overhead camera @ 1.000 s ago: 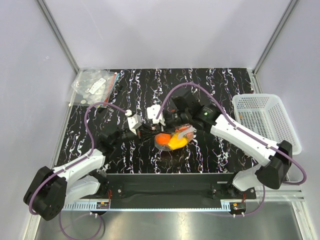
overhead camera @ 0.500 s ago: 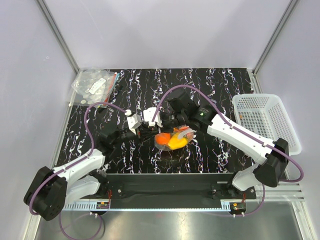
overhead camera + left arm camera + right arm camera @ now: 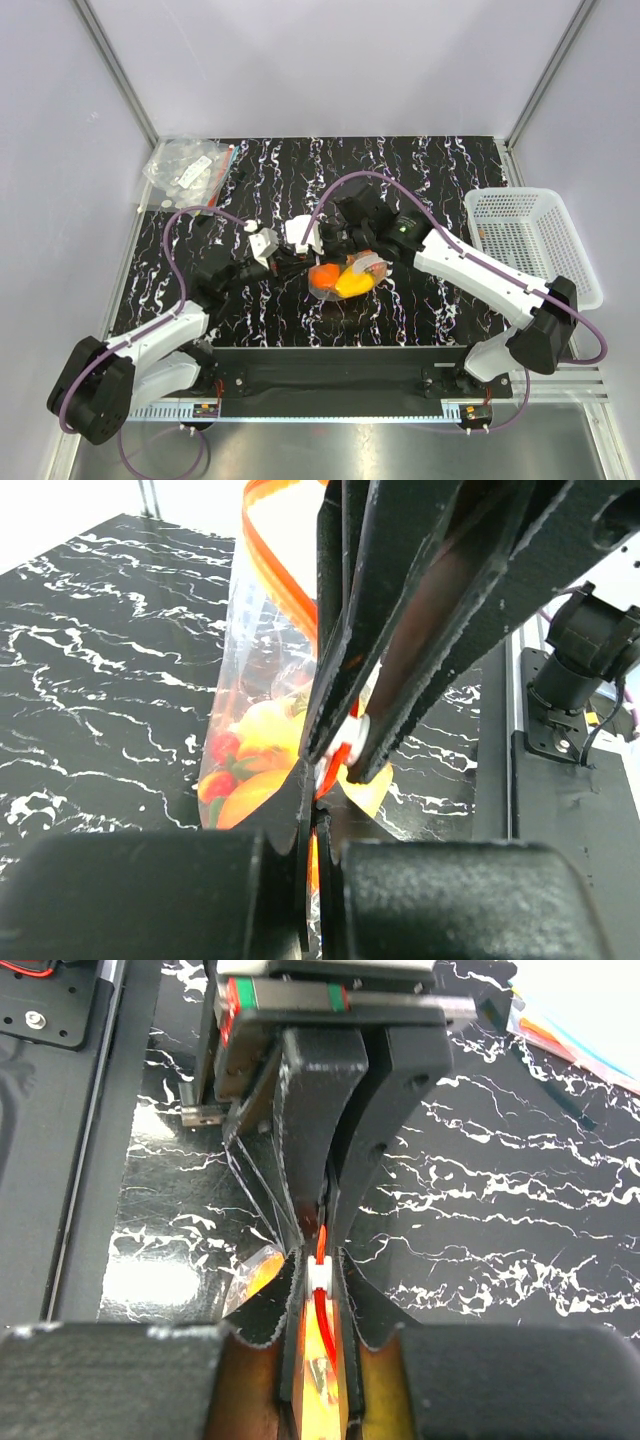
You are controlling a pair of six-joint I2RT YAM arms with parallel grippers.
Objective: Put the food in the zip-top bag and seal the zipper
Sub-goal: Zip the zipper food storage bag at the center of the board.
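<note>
The clear zip-top bag [image 3: 345,278] lies mid-table with the orange and yellow food [image 3: 343,281] inside it. In the left wrist view the bag [image 3: 262,640] stands upright with the food [image 3: 245,770] at its bottom, and the orange zipper [image 3: 272,572] curves over the top. My left gripper [image 3: 316,825] is shut on the bag's mouth edge at one end. Directly facing it, my right gripper [image 3: 320,1278] is shut on the zipper [image 3: 320,1250] at its white tip. Seen from above, the left gripper [image 3: 298,264] and right gripper [image 3: 316,258] meet at the bag's left end.
A white mesh basket [image 3: 530,235] stands at the table's right edge. Some clear pouches [image 3: 190,165] lie at the back left corner. The black mounting rail [image 3: 330,365] runs along the near edge, and grey walls enclose three sides.
My right gripper has closed its jaws on the white tip. The left gripper has stayed shut on the bag, drifting slightly left.
</note>
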